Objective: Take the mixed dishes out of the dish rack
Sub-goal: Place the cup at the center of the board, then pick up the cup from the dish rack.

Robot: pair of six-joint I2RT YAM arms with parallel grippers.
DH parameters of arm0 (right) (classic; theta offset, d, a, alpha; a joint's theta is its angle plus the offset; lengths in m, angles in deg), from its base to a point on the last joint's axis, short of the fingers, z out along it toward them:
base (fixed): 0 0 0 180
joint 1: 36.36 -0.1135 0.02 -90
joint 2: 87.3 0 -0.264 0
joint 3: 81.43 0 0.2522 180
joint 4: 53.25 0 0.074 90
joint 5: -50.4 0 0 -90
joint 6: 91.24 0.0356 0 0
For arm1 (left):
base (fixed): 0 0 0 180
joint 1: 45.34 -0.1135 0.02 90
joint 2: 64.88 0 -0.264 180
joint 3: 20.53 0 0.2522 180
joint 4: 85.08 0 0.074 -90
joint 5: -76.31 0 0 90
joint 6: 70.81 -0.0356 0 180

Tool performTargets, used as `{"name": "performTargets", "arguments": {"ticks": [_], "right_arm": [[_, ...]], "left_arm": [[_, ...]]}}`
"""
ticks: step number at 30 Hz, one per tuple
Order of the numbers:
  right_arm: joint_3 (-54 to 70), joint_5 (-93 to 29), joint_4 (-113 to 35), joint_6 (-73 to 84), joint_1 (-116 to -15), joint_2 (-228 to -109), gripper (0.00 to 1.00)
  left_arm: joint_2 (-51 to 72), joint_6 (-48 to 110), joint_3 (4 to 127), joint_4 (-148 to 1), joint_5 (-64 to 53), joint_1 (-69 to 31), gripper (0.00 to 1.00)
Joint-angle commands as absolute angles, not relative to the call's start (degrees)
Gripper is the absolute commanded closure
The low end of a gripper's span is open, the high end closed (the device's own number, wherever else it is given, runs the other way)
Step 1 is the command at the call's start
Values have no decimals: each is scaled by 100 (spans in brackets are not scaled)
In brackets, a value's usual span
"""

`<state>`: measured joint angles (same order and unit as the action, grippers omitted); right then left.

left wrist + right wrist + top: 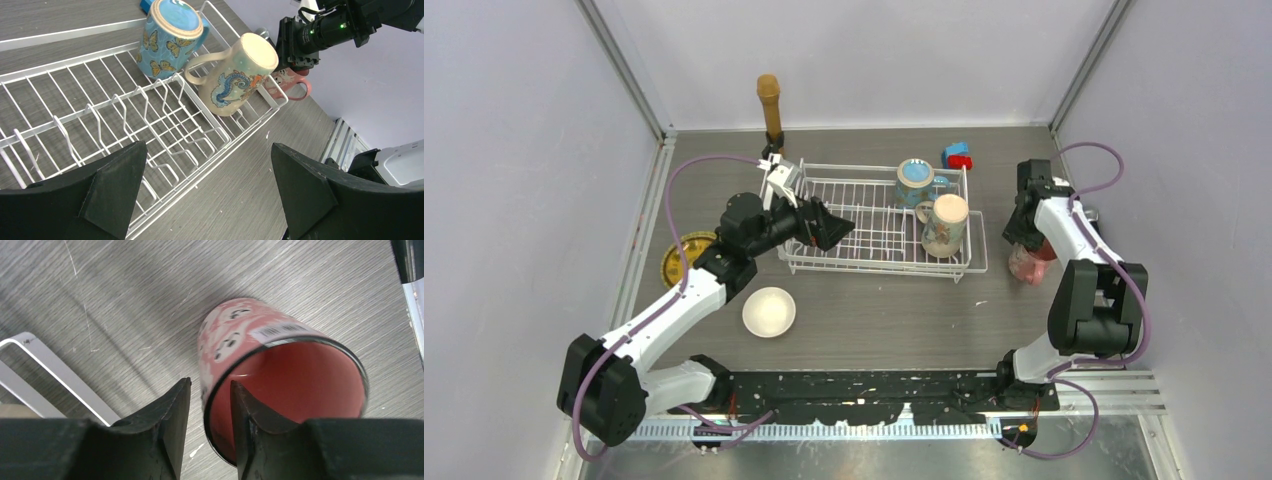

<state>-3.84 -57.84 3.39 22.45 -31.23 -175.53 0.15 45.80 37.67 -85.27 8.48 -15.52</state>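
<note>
The white bowl (769,311), a golden plate (686,255) and the pink mug (240,325) are out on the table (904,320) (the right hand (210,382) sits loosely astride that mug's rim, slightly parted), while the blue mug (915,180) and cream mug (946,222) sit in the dish rack (879,268), left hand (209,146) wide open above it.

**Left jaws wide, right jaws barely parted**

The left arm (689,295) stretches forward and inward from its base, with the elbow low and the wrist turned toward the middle. The left gripper (207,182) has its jaws spread wide and holds nothing. The right arm (1064,225) folds at the elbow and reaches forward. The right gripper (210,405) points down with its jaws slightly apart, straddling the pink mug (260,335) at its rim. The outer finger (170,420) is clear of the wall.
</note>
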Motion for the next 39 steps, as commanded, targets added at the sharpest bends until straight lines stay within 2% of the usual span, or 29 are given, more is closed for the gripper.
{"name": "performTargets", "arguments": {"ticks": [1, 5, 8, 9, 11, 16, 20, 24, 28, 33, 39], "right_arm": [[-194, -5909, 238, 2286, -3083, -17342, 55], [-86, -5900, 462, 2340, -3082, -17166, 39], [6, -5992, 687, 2369, -3082, -16927, 18], [16, -6009, 716, 2383, -3082, -16767, 6], [44, -6011, 815, 2409, -3088, -16484, 1], [-42, -5384, 685, 2113, -3124, -15569, 0], [-265, -4271, -86, 1464, -3336, -14940, 0], [-73, -3294, -598, 1025, -4034, -15037, 0], [532, -3975, -473, 641, -4980, -15702, 0], [1323, -4549, 27, 749, -5363, -16756, 0], [1533, -5330, 200, 826, -5667, -17137, 0]], "left_arm": [[-70, 4599, 3810, -8862, 925, -1555, 0], [-117, 4597, 3788, -8876, 943, -1555, 0], [-140, 4598, 3766, -8905, 980, -1555, 0], [-142, 4606, 3762, -8915, 1004, -1555, 0], [-135, 4621, 3762, -8952, 1046, -1555, 0], [-29, 4678, 3785, -9021, 1167, -1546, 0], [43, 4686, 3818, -9047, 1227, -1546, 0], [64, 4686, 3857, -8999, 1275, -1546, 0], [7, 4670, 3843, -8970, 1281, -1546, 0], [-38, 4626, 3831, -8929, 1285, -1539, 0], [-33, 4626, 3840, -8907, 1277, -1537, 0]]}}
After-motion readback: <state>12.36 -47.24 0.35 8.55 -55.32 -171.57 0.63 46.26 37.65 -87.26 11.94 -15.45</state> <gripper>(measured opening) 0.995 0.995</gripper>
